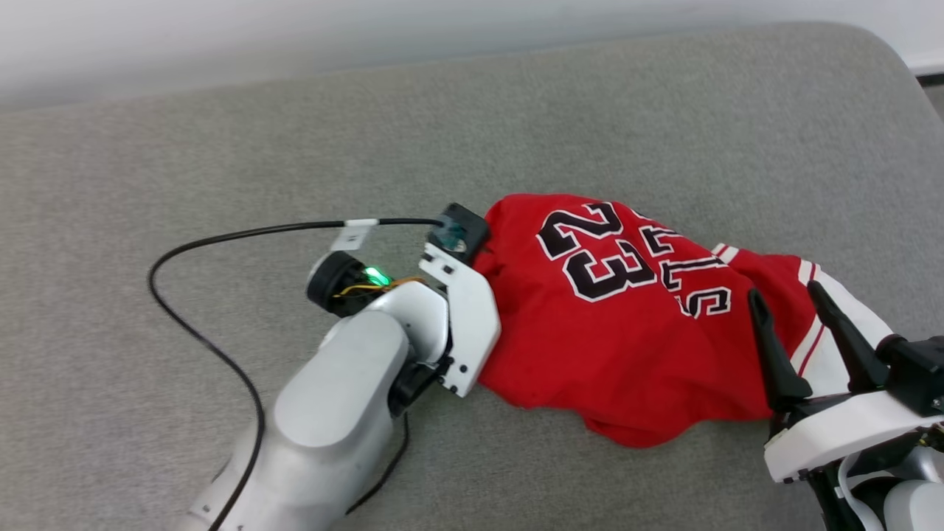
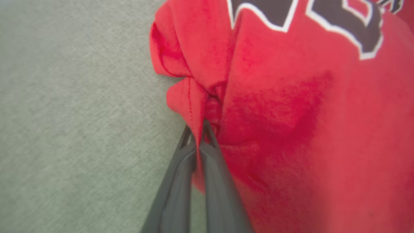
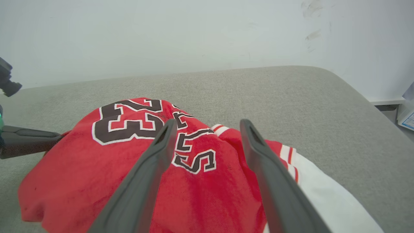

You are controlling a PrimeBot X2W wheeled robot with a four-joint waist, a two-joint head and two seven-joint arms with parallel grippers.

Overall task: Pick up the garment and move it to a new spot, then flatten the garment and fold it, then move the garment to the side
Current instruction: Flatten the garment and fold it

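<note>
Centre-left, the left gripper (image 2: pixel 198 129) pinches an edge fold of the garment (image 1: pixel 612 332), likely to drag it. The garment lies crumpled mid-frame on the grey cushion (image 1: pixel 221 147). Lower right, the right gripper (image 1: pixel 784 291) hovers wide apart above a sleeve.

Light: bright, even, diffuse; shadows faint. Left wrist view: red jersey garment (image 2: pixel 323 145) blurred, worst toward 5 o'clock.

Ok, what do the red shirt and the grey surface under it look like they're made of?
The garment: soft matte knit, maybe cotton or polyester; it bunches into folds and looks fuzzy. The grey surface: matte, flecked upholstery-like cloth, seemingly padded, given its rounded corner.
</note>
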